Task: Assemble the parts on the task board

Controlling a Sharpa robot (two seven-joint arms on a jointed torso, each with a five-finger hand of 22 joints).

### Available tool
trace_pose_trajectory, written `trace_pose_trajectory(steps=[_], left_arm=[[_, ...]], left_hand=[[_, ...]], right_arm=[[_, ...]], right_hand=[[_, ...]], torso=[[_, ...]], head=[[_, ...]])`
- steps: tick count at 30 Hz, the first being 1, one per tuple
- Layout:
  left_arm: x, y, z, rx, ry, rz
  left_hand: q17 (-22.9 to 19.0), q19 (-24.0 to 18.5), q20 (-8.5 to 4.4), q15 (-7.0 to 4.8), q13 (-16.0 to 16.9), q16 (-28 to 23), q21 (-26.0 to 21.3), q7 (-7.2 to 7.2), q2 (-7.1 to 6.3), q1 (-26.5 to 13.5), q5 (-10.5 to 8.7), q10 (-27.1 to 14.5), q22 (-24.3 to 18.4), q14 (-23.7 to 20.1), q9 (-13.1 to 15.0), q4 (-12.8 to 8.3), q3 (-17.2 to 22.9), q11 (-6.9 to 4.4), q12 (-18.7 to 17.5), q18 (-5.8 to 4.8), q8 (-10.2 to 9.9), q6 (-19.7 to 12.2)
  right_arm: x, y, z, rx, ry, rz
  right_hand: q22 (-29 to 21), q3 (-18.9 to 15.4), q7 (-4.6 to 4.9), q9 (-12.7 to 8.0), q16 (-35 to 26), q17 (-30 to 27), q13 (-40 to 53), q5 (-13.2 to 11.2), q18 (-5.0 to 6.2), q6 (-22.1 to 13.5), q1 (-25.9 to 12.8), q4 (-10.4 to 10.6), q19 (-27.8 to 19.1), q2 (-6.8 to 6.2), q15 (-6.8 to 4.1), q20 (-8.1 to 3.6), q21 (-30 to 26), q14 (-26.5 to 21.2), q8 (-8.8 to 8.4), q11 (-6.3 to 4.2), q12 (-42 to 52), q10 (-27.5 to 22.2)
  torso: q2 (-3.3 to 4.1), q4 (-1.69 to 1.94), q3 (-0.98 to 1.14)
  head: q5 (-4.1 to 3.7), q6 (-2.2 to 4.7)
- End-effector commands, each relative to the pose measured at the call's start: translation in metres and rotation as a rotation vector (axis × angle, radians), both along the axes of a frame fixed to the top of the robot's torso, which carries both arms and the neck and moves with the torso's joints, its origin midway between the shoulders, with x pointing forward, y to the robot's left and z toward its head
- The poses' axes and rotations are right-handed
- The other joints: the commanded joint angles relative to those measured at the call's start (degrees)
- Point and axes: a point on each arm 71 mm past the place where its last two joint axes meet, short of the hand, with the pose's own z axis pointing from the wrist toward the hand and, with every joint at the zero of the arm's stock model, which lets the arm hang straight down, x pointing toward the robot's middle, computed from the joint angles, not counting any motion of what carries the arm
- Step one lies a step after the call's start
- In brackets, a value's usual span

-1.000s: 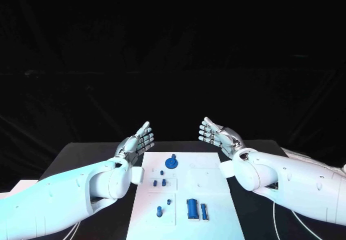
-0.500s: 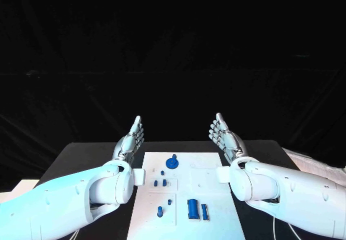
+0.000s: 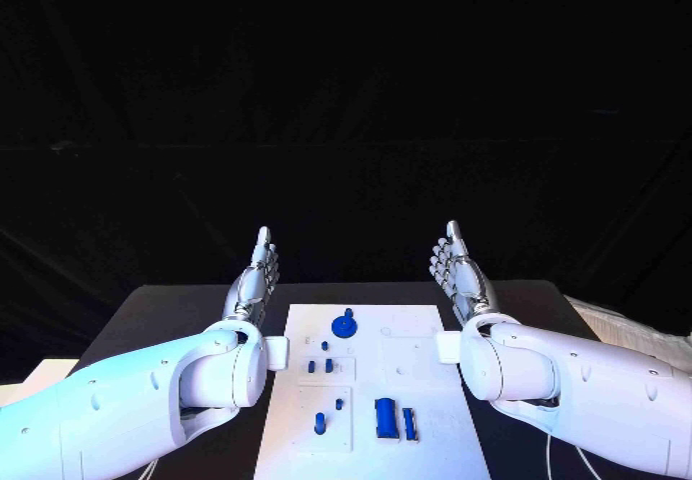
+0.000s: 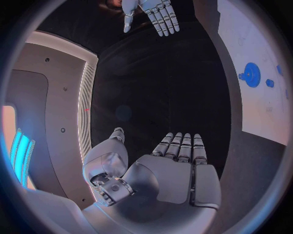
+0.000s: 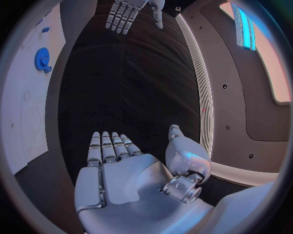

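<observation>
The white task board point(image 3: 411, 385) lies in the middle of the black table. A blue gear point(image 3: 345, 325) sits near its far end, small blue pegs point(image 3: 326, 364) stand mid-board, and a blue cylinder point(image 3: 385, 418) with a thin blue bar point(image 3: 410, 423) lies near the front. My left hand point(image 3: 254, 282) is raised edge-on beside the board's far left corner, fingers straight, holding nothing. My right hand point(image 3: 459, 272) mirrors it at the far right corner, also flat and empty. In the wrist views each flat hand point(image 4: 174, 168) point(image 5: 119, 168) faces the other hand point(image 4: 149, 14) point(image 5: 128, 12), with the gear point(image 4: 251, 73) point(image 5: 42, 57) to one side.
The black table point(image 3: 173, 310) extends on both sides of the board. A pale object point(image 3: 627, 330) lies at the table's right edge.
Both hands have turned from palms partly showing to edge-on and vertical. The parts on the board have not moved.
</observation>
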Motion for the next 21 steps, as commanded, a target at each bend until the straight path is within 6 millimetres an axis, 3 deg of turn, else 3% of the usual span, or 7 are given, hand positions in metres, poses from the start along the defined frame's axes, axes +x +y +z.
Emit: trace_pose_trajectory(steps=[1, 4, 5, 6, 7, 9, 21], left_arm=[[-0.0003, -0.001, 0.0028, 0.009, -0.031, 0.0], [-0.0003, -0.001, 0.0028, 0.009, -0.031, 0.0], [-0.0003, -0.001, 0.0028, 0.009, -0.031, 0.0], [-0.0003, -0.001, 0.0028, 0.009, -0.031, 0.0], [-0.0003, -0.001, 0.0028, 0.009, -0.031, 0.0], [-0.0003, -0.001, 0.0028, 0.009, -0.031, 0.0], [-0.0003, -0.001, 0.0028, 0.009, -0.031, 0.0]], left_hand=[[-0.1, -2.2, -0.08, 0.11, -0.1, -0.4, -0.4, 0.02, 0.01, -3.4, -0.38, -2.6, -0.6, -2.5, -0.1, 0.0, -0.6, 0.0, -0.4, -0.86, -0.4, -2.5], [-0.1, -2.5, -0.08, 0.11, -0.1, -0.4, -0.4, 0.02, 0.01, -4.1, -0.38, -3.1, -0.6, -3.0, -0.1, 0.0, -0.6, 0.0, -0.4, -0.86, -0.4, -3.0], [-0.1, -6.6, -0.08, 0.11, -0.1, -0.4, -0.4, 0.02, 0.01, -4.3, -0.38, -3.4, -0.6, -3.2, -0.1, 0.0, -0.6, 0.0, -0.4, -0.86, -0.4, -3.2], [-0.1, -6.6, -0.08, 0.11, -0.1, -0.4, -0.4, 0.02, 0.01, -5.5, -0.38, -8.1, -0.6, -7.6, -0.1, 0.0, -0.6, 0.0, -0.4, -0.86, -0.4, -7.6], [-0.1, -6.6, -0.08, 0.11, -0.1, -0.4, -0.4, 0.02, 0.01, -6.4, -0.38, -8.1, -0.6, -7.6, -0.1, 0.0, -0.6, 0.0, -0.4, -0.86, -0.4, -7.6], [-0.1, -6.6, -0.08, 0.11, -0.1, -0.4, -0.4, 0.02, 0.01, -10.7, -0.38, -8.1, -0.6, -7.6, -0.1, 0.0, -0.6, 0.0, -0.4, -0.86, -0.4, -7.6], [-0.1, -6.6, -0.08, 0.11, -0.1, -0.4, -0.4, 0.02, 0.01, -10.7, -0.38, -8.1, -0.6, -7.6, -0.1, 0.0, -0.6, 0.0, -0.4, -0.86, -0.4, -7.6]], right_arm=[[-0.0003, 0.0003, 0.0017, -0.002, -0.02, -0.003], [-0.0003, 0.0003, 0.0017, -0.002, -0.02, -0.003], [-0.0003, 0.0003, 0.0017, -0.002, -0.02, -0.003], [-0.0003, 0.0003, 0.0017, -0.002, -0.02, -0.003], [-0.0003, 0.0003, 0.0017, -0.002, -0.02, -0.003], [-0.0003, 0.0003, 0.0017, -0.002, -0.02, -0.003], [-0.0003, 0.0003, 0.0017, -0.002, -0.02, -0.003]], right_hand=[[-0.2, 0.4, -0.02, -0.1, -0.2, -0.1, -0.1, -0.3, -1.23, -2.4, -3.8, 0.0, -2.4, -0.04, 0.0, -0.07, -0.4, -3.0, -0.19, -0.04, -0.4, -2.8], [-0.2, 0.4, -0.02, -0.1, -0.2, -0.1, -0.1, -0.3, -1.23, -3.0, -4.6, 0.0, -3.0, -0.04, 0.0, -0.07, -0.4, -3.5, -0.19, -0.04, -0.4, -3.4], [-0.2, 0.4, -0.02, -0.1, -0.2, -0.1, -0.1, -0.3, -1.23, -3.1, -4.8, 0.0, -3.2, -0.04, 0.0, -0.07, -0.4, -3.8, -0.19, -0.04, -0.4, -3.6], [-0.2, 0.4, -0.02, -0.1, -0.2, -0.1, -0.1, -0.3, -1.23, -3.3, -5.1, 0.0, -3.3, -0.04, 0.0, -0.07, -0.4, -3.9, -0.19, -0.04, -0.4, -3.7], [-0.2, 0.4, -0.02, -0.1, -0.2, -0.1, -0.1, -0.3, -1.23, -7.7, -6.3, 0.0, -7.9, -0.04, 0.0, -0.07, -0.4, -4.8, -0.19, -0.04, -0.4, -4.7], [-0.2, 0.4, -0.02, -0.1, -0.2, -0.1, -0.1, -0.3, -1.23, -7.7, -11.7, 0.0, -7.9, -0.04, 0.0, -0.07, -0.4, -9.0, -0.19, -0.04, -0.4, -8.7], [-0.2, 0.4, -0.02, -0.1, -0.2, -0.1, -0.1, -0.3, -1.23, -7.7, -11.7, 0.0, -7.9, -0.04, 0.0, -0.07, -0.4, -9.0, -0.19, -0.04, -0.4, -8.7]], torso=[[0.0, 0.0, -0.01], [0.0, 0.0, -0.01], [0.0, 0.0, -0.01], [0.0, 0.0, -0.01], [0.0, 0.0, -0.01], [0.0, 0.0, -0.01], [0.0, 0.0, -0.01]], head=[[0.0, -0.01], [0.0, -0.01], [0.0, -0.01], [0.0, -0.01], [0.0, -0.01], [0.0, -0.01], [0.0, -0.01]])
